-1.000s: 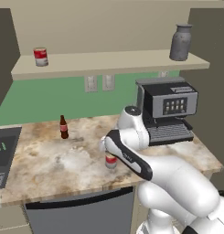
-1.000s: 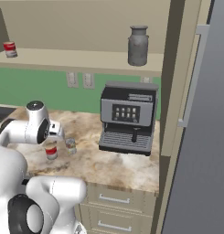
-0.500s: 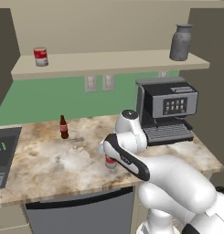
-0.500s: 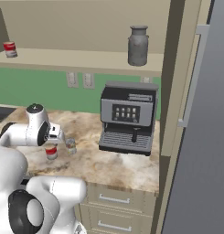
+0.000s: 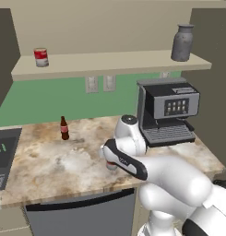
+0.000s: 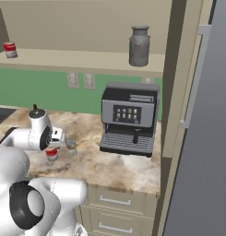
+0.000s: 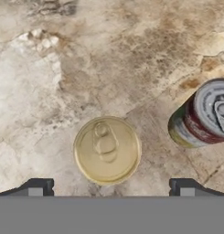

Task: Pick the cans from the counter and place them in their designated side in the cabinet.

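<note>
Gold-lidded round tin [image 7: 107, 150] stands upright on the marbled tabletop [image 7: 109, 59] below the open end effector [image 7: 110, 186] tips — apart; doorless cabinet [image 5: 110, 62] shelf holds a red-and-white can [image 5: 40, 57].

Black coffee machine [image 5: 169, 110] at right of frame. Grey metal jug [image 5: 182, 42] upper right. Slim brown bottle [image 5: 64, 128] left of centre. Two wall sockets [image 5: 99, 83] on green backsplash.
</note>
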### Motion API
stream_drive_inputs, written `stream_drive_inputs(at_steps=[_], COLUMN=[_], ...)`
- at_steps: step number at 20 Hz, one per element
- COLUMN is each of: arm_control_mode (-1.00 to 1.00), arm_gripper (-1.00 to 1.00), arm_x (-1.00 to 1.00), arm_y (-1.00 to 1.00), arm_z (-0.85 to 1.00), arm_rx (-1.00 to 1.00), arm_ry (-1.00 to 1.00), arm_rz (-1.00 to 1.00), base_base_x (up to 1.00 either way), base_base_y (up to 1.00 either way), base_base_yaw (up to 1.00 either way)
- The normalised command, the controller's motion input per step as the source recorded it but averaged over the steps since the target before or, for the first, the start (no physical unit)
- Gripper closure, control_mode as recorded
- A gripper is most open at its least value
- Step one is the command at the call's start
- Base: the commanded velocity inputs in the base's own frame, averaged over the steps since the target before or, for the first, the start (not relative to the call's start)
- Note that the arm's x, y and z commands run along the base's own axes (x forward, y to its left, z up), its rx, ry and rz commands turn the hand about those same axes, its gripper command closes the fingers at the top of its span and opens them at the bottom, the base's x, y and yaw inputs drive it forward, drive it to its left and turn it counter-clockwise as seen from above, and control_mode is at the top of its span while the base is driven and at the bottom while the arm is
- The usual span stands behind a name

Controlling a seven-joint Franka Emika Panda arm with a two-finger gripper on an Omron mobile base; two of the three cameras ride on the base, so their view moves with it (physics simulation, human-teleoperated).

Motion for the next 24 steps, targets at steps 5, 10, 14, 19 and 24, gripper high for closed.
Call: stream_drive_inputs(at_steps=[5,10,14,19,24], arm_control_mode=[-1.0,-1.0,-1.0,-1.0,-1.0], arm_gripper=[-1.0,-1.0,-1.0,-1.0,1.0], arm_x=[0.2,0.18,0.17,0.17,0.07], arm_y=[0.0,0.08,0.09,0.05,0.03], arm_z=[-0.15,-0.19,-0.18,-0.17,-0.19], arm_rx=[0.0,0.0,0.0,0.0,-0.01], arm_ry=[0.0,0.02,0.02,0.02,0.01], arm_rz=[0.0,0.0,0.0,0.0,0.0], base_base_x=[0.0,0.0,0.0,0.0,0.0], base_base_y=[0.0,0.0,0.0,0.0,0.0], base_base_yaw=[0.0,0.0,0.0,0.0,0.0])
